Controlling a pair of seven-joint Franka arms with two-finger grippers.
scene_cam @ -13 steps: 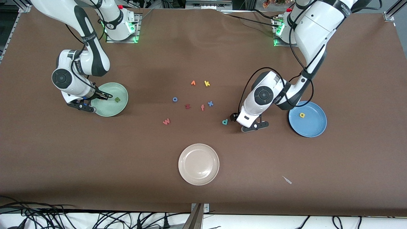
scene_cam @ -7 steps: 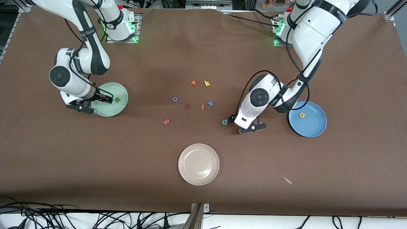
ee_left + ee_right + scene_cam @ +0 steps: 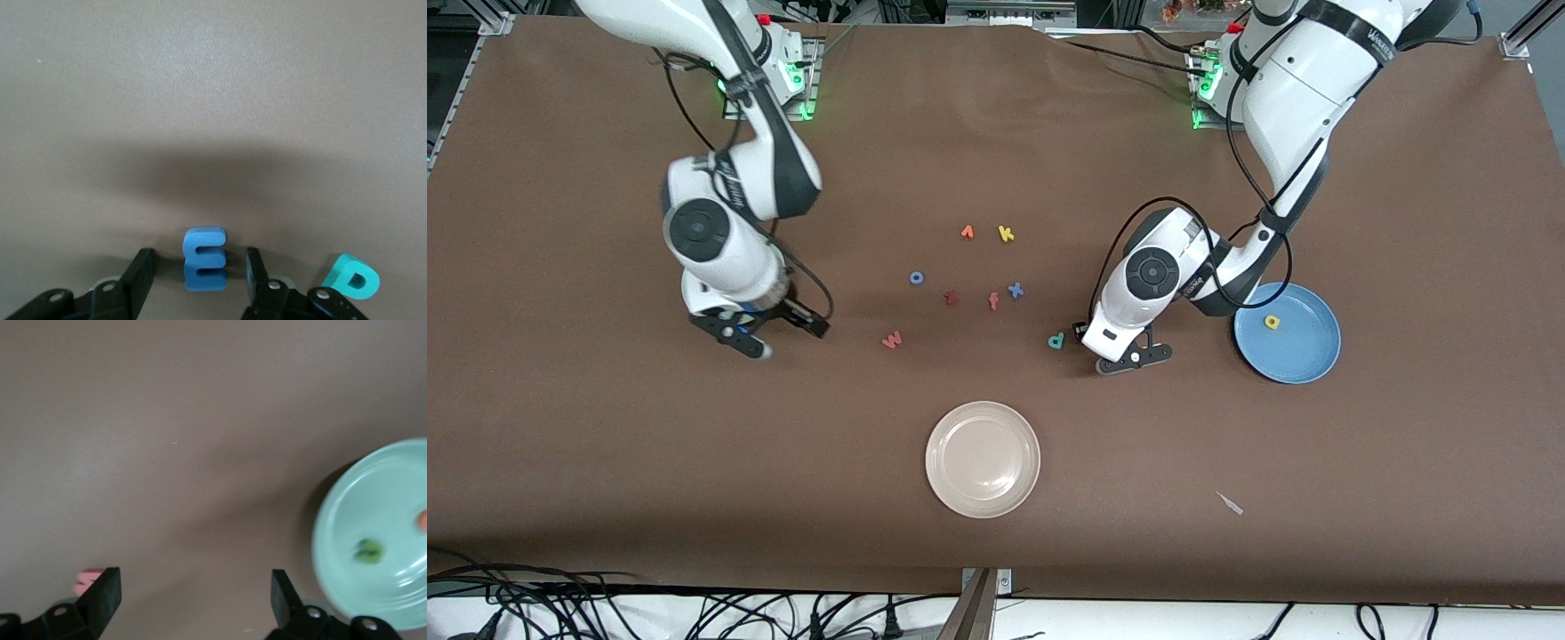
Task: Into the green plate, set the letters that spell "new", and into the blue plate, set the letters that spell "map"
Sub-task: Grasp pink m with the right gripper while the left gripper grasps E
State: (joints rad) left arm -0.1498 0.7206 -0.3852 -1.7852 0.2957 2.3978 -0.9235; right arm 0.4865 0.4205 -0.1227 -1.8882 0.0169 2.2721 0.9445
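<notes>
Right hand hangs spread and empty beside the round pale mint-green plate, olive-green foam "n" and an orange piece in it, pinkish-red foam "w" still out on the brown surface, while left hand straddles, untouching, the blue foam "m" beside teal foam "p", yellow foam "a" already in the round blue plate; no brand legible.

A robotics lab: two white arms bolted on metal base plates at a brown-covered worktop, aluminium framing at the corners, loose cables along the edge.
</notes>
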